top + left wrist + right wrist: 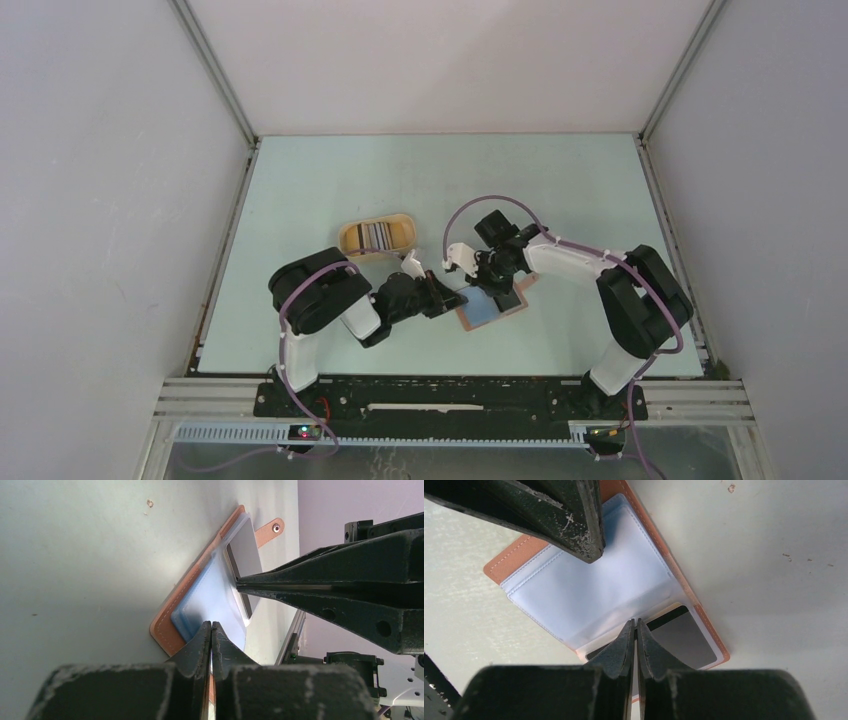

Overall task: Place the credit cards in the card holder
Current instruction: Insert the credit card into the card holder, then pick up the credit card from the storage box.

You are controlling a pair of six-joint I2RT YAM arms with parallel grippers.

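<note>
Open card holder (pixel 485 310) centre frame; grey credit card (pixel 686 639) partly under clear sleeve (pixel 589 587); left gripper (pixel 211 630), right gripper (pixel 636 627) pinched closed at sleeve edges, grip unclear; best: pin sleeve, slide card squarely inward.

The left arm (pixel 322 298) is folded low by the near edge of the worktop (pixel 330 180), with its forearm stretched rightward toward the middle. The right arm (pixel 645 300) is bent at the elbow near the right edge and is extended leftward, its wrist tipped downward. The left gripper (pixel 211 626) and the right gripper (pixel 636 622) are seen with jaws pressed together, their tips set close to one another.
</note>
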